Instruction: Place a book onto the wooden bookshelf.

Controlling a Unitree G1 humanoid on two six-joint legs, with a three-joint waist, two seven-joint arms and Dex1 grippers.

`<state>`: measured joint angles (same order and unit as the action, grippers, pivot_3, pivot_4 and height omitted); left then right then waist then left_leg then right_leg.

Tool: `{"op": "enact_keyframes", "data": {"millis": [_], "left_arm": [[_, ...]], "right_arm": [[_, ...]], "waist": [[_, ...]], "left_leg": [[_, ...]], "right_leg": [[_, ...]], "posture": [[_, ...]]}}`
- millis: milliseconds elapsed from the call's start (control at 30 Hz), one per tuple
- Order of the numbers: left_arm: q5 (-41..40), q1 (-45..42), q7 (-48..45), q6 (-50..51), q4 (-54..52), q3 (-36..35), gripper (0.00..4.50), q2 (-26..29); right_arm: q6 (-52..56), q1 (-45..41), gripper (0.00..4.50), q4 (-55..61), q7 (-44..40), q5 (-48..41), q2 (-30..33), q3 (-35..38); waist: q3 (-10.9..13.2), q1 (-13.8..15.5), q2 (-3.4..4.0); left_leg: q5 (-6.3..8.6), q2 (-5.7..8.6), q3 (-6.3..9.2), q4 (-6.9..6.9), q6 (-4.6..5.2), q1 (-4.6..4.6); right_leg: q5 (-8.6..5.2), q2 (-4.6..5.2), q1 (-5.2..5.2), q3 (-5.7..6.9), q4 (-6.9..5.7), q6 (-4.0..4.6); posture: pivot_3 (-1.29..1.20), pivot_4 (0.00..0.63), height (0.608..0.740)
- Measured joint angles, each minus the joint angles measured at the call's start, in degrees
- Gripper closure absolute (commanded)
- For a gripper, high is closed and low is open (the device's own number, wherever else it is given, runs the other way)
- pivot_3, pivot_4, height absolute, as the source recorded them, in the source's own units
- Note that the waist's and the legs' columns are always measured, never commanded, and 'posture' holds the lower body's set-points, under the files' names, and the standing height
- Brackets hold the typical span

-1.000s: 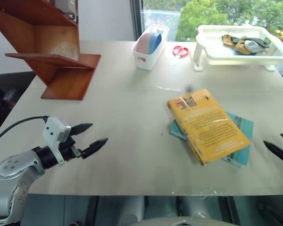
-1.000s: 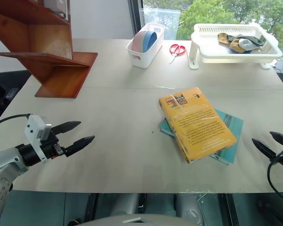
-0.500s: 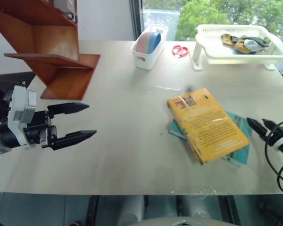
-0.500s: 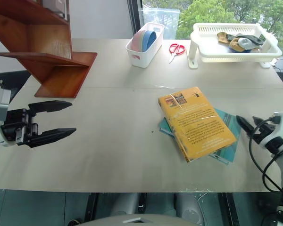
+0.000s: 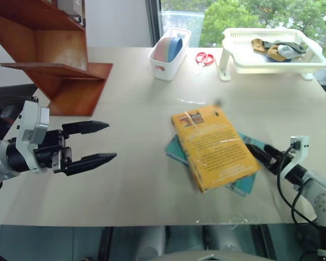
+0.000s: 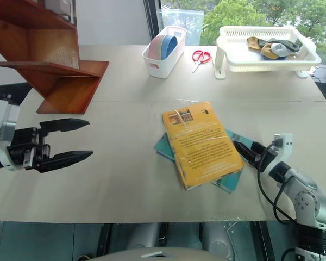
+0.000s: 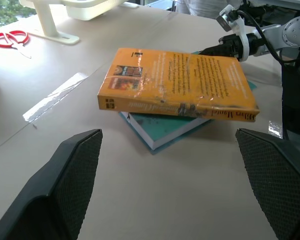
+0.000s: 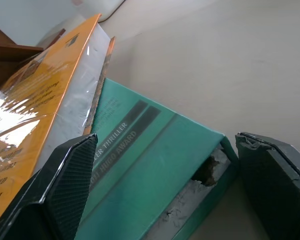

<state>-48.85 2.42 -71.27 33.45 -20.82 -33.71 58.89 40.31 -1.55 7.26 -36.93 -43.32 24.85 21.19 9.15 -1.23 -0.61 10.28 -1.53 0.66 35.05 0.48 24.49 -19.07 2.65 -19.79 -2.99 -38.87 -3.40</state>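
1. Two books lie stacked at centre right of the head view: the book (image 5: pixel 213 147), yellow-orange, on top of one teal book (image 5: pixel 243 184).
2. One bookshelf (image 5: pixel 54 60) stands at the upper left of the table (image 5: pixel 136 179).
3. One bin (image 5: pixel 168 53), one pair of scissors (image 5: pixel 204 57) and one tray (image 5: pixel 271 51) line the top edge.
4. My left gripper (image 5: pixel 100 142) hangs at lower left, fingers spread wide and holding nothing.
5. My right gripper (image 6: pixel 243 152) is at the teal book's right corner, jaws parted around it.
6. Compared with a second ago, my right gripper has moved left, both books have slid left, and my left gripper is higher.
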Motion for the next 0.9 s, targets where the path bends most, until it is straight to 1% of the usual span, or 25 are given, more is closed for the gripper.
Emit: {"op": "enact_keyframes", "data": {"millis": [100, 167, 233, 300, 367, 433, 500, 533, 667, 867, 900], "left_arm": [[-0.22, 0.00, 0.15, 0.01, -0.04, 0.00, 0.01, -0.01], [-0.24, 0.11, 0.18, 0.01, -0.05, -0.01, 0.01, -0.06], [-0.24, 0.13, 0.18, 0.01, -0.05, -0.01, 0.01, -0.13], [-0.23, 0.12, 0.17, 0.00, -0.01, 0.00, 0.01, -0.29], [-0.23, 0.08, 0.18, -0.01, 0.00, 0.03, 0.01, -0.35], [-0.19, -0.08, 0.25, -0.06, -0.01, 0.57, 0.01, -0.66], [-0.16, -0.28, 0.31, -0.09, 0.00, 0.64, 0.01, -0.81], [-0.16, -0.32, 0.31, -0.09, 0.00, 0.66, 0.01, -0.82], [-0.07, -0.48, 0.44, -0.13, 0.00, 0.98, 0.01, -1.29], [0.74, 0.06, 1.17, -0.22, -0.04, 2.62, 0.01, -2.59], [1.15, 0.54, 1.76, -0.22, -0.04, 3.25, 0.01, -3.74]], "right_arm": [[0.82, 0.05, 0.00, 1.54, 0.16, -0.04, -0.02, -1.20], [-1.01, 0.05, 0.00, 1.50, -0.05, 1.63, 0.47, -1.72], [-5.32, 0.00, 0.00, 1.06, -0.41, 5.09, 1.77, -2.41], [-14.54, -0.05, 0.00, 0.43, -2.92, 12.44, 5.92, -4.31], [-17.47, -0.19, 0.00, 0.40, -3.86, 14.35, 6.58, -4.62], [-24.74, -0.53, 0.00, -0.60, -5.57, 19.42, 6.99, -8.04], [-27.76, -1.03, 0.00, -0.76, -6.19, 22.10, 6.99, -10.07], [-27.96, -1.11, 0.00, -0.76, -6.25, 22.26, 6.99, -10.23], [-32.44, -2.58, 0.00, -0.75, -7.35, 26.92, 7.52, -14.86], [-32.84, -5.02, 0.00, 0.99, -7.79, 27.13, 6.12, -18.94], [-32.77, -5.80, 0.00, 1.14, -7.88, 27.13, 5.81, -19.89]], "waist": [[0.01, 0.01, 0.01], [0.03, 0.11, 0.03], [0.05, 0.17, 0.04], [0.11, 0.25, 0.07], [0.10, 0.25, 0.04], [0.12, 0.21, 0.06], [0.13, 0.15, 0.05], [0.14, 0.14, 0.04], [0.17, 0.23, 0.00], [0.18, 0.25, 0.00], [0.18, 0.19, 0.00]], "left_leg": [[0.00, -0.02, 0.00, 0.00, 0.00, 0.01], [0.00, 0.01, -0.01, 0.00, 0.00, 0.04], [0.00, 0.04, -0.04, 0.00, 0.00, 0.04], [0.00, 0.07, -0.11, 0.00, 0.00, 0.05], [0.00, 0.02, -0.13, 0.00, 0.00, 0.05], [0.00, -0.01, -0.12, 0.00, -0.01, 0.06], [0.00, -0.01, -0.09, 0.00, -0.01, 0.06], [0.00, -0.01, -0.09, 0.00, -0.01, 0.06], [0.00, 0.02, -0.05, 0.01, 0.00, 0.06], [0.00, 0.01, 0.05, 0.01, -0.01, 0.05], [0.00, 0.01, 0.04, 0.01, -0.01, 0.04]], "right_leg": [[0.00, -0.01, -0.01, 0.00, 0.00, 0.00], [0.00, 0.01, -0.02, 0.00, 0.02, 0.00], [0.00, 0.03, -0.03, -0.03, 0.03, -0.01], [0.00, 0.03, -0.05, -0.01, 0.03, -0.02], [-0.01, -0.01, -0.04, 0.04, 0.03, -0.01], [-0.01, -0.06, -0.04, 0.06, 0.01, 0.00], [0.00, -0.05, -0.04, 0.01, 0.01, -0.01], [0.00, -0.05, -0.05, -0.01, 0.01, -0.01], [0.00, -0.01, -0.04, 0.02, 0.02, -0.01], [0.00, -0.01, -0.03, 0.02, 0.00, -0.01], [0.00, 0.00, -0.03, -0.01, 0.00, -0.01]], "posture": [[0.00, 0.150, 0.740], [0.00, 0.150, 0.740], [0.00, 0.150, 0.740], [0.00, 0.150, 0.740], [0.00, 0.150, 0.740], [0.00, 0.150, 0.740], [0.00, 0.150, 0.740], [0.00, 0.150, 0.740], [0.00, 0.150, 0.740], [0.00, 0.150, 0.740], [0.00, 0.150, 0.740]]}}
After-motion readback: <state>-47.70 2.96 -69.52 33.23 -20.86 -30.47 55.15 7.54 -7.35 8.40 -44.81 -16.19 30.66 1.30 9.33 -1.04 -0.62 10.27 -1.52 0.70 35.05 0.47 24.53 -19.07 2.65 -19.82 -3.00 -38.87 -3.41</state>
